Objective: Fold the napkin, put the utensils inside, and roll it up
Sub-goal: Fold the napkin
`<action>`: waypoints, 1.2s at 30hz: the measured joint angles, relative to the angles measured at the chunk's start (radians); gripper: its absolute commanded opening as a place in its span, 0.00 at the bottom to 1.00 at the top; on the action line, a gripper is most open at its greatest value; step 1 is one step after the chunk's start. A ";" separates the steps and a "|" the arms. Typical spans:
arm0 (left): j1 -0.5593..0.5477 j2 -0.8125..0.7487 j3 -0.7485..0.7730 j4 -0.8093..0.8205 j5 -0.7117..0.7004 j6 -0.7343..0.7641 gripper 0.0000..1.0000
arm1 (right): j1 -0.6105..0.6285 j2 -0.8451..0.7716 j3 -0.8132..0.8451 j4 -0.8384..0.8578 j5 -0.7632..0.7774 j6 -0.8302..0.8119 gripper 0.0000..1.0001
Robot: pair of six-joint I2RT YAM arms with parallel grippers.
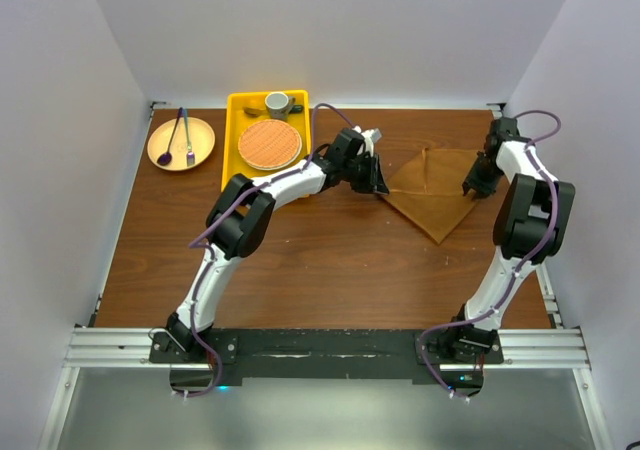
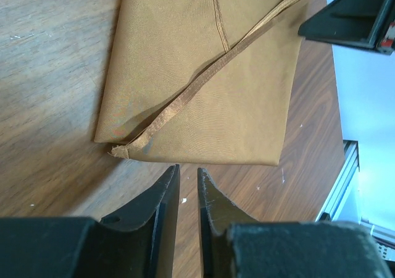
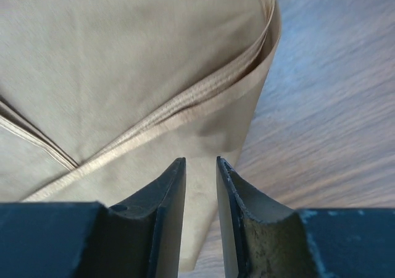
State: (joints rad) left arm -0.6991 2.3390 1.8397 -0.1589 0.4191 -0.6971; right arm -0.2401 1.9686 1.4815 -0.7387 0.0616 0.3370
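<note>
We see the napkin [image 1: 435, 192] lying folded flat on the right half of the table [image 1: 330, 260], its hemmed edges overlapping; the left gripper [image 2: 188, 170] sits at the cloth's left corner, its fingers only a narrow slit apart with nothing between them, tips just short of the folded edge; the right gripper [image 3: 200, 160] hangs over the napkin's right edge, fingers likewise slightly parted, cloth showing beneath the gap but none pinched in it; the yellow tray [image 1: 232, 160] stands well apart, left of centre.
</note>
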 measured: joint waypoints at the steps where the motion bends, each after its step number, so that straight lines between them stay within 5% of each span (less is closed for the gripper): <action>1: 0.000 0.000 0.000 0.000 0.001 0.000 0.22 | -0.003 0.005 0.009 0.000 0.000 0.000 0.30; 17: 0.000 0.002 0.000 -0.047 0.012 0.008 0.27 | -0.072 0.122 0.089 0.009 0.010 -0.032 0.28; 25: 0.000 -0.004 -0.027 -0.051 0.014 0.010 0.28 | -0.074 0.120 0.091 0.010 0.014 -0.050 0.43; 32: 0.001 -0.010 -0.049 -0.053 0.021 0.011 0.31 | -0.056 -0.049 -0.007 -0.010 -0.019 -0.051 0.53; 36: 0.009 -0.069 -0.111 -0.060 0.027 0.014 0.32 | 0.032 -0.140 -0.037 -0.004 -0.028 -0.071 0.50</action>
State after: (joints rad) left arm -0.6899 2.2704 1.7287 -0.2184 0.4465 -0.6827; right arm -0.2077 1.8282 1.4448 -0.7429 0.0334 0.2657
